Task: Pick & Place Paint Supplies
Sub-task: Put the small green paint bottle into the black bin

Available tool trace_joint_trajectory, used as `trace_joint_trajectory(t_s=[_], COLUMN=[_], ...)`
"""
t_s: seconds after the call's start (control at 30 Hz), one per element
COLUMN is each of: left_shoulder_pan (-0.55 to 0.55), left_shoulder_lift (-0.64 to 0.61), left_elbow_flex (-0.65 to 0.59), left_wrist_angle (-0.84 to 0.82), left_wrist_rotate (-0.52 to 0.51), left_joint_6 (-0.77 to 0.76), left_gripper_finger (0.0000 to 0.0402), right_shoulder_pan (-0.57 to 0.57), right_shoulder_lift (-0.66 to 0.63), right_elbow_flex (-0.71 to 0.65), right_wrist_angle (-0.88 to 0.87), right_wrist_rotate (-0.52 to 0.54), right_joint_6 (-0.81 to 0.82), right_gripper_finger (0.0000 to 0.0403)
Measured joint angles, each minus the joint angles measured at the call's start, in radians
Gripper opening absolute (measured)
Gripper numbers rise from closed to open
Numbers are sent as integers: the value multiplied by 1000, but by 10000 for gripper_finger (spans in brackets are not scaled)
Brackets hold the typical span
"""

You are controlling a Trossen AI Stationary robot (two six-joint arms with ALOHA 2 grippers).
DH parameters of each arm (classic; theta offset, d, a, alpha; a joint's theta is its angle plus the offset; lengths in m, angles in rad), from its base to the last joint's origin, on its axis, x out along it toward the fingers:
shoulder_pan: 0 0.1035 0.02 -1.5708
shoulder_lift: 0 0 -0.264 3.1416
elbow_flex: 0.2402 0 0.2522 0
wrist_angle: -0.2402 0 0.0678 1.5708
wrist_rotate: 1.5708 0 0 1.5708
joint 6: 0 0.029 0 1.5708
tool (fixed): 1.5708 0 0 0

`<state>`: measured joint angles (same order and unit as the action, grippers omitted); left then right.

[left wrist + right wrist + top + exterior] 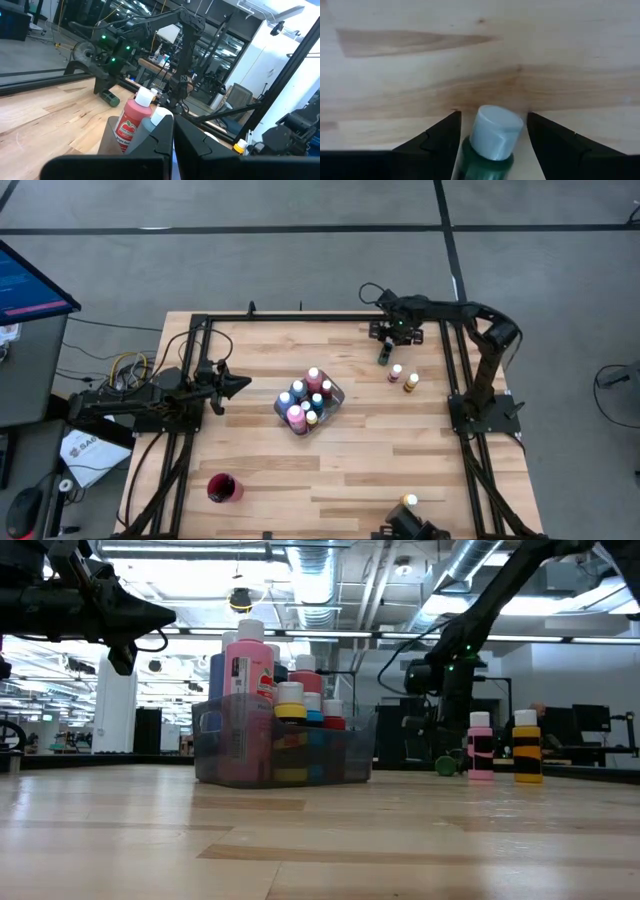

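Right gripper [384, 352] is down at the far right part of the table [400, 450], fingers [432, 137] spread wide on either side of a green paint bottle [490, 150]. The bottle lies on its side on the wood, pale cap [496, 131] under the gripper. Visible gaps between cap and both fingers, so no grip on it.

Just beside that spot, toward the near edge, a pink bottle [395, 372] and a yellow-brown bottle [411, 382] stand upright next to each other. In the low view they sit side by side at right, with the green one lying just left of them.

Mid-table: clear bin [330, 402] packed with upright bottles, the tall pink one [245, 655] sticking out highest.

Left gripper [238, 384] hovers over the table, left of the bin, pointing at it. Fingers pressed together, nothing between them; the wrist view shows only a thin seam.

One more yellow-capped bottle [409, 501] at the near edge, right side. Red cup [222, 487] near the front left corner, well apart from everything else.
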<state>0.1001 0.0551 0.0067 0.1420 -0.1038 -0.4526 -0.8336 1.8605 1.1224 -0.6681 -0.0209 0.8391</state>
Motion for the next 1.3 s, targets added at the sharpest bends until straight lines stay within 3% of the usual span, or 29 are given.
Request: trace_joint_trajectory(t_s=[0.2, 0.5, 0.77, 1.03, 1.3], left_shoulder_pan=[0, 0, 0, 0, 0], left_shoulder_lift=[0, 0, 0, 0, 0], left_elbow_flex=[0, 0, 0, 0, 0], left_wrist_angle=[2, 2, 2, 2, 3], left_wrist_rotate=[0, 0, 0, 0, 3], left_joint_6=[0, 0, 0, 0, 0], left_gripper_finger=[3, 3, 3, 3, 3], right_shoulder_pan=[24, 29, 74, 176, 402], right_shoulder_lift=[44, 36, -1, -200, -467], right_elbow_flex=[6, 2, -4, -1, 1], right_wrist_angle=[-1, -3, 110, 307, 564], right_wrist_rotate=[16, 52, 75, 97, 100], right_joint_6=[1, -32, -115, -235, -485], right_gripper_finger=[209, 116, 112, 113, 122])
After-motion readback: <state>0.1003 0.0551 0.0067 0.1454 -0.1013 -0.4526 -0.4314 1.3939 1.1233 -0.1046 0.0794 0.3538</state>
